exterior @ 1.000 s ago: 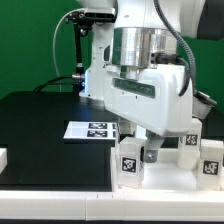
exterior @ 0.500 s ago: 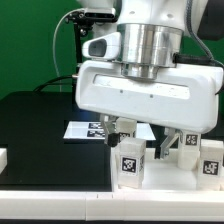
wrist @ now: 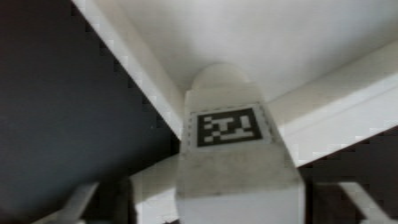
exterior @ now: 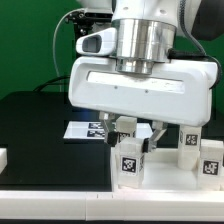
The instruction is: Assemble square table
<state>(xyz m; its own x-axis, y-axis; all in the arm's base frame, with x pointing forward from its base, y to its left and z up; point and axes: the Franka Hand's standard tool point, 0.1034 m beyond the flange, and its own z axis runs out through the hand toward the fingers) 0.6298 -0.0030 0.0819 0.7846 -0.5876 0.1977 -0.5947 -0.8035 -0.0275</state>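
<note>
How far the assembly has got cannot be told. The pincer [exterior: 134,136] stands low over a white leg [exterior: 131,163] at the worktop's [exterior: 40,125] front edge, its fingers [wrist: 80,205] flanking that leg; they do not grip it yet. More tagged legs [exterior: 210,159] stand upright just beside it. Whether any leg is fitted cannot be told; the square top is the white panel under the legs. The marker board [exterior: 88,129] lies behind.
</note>
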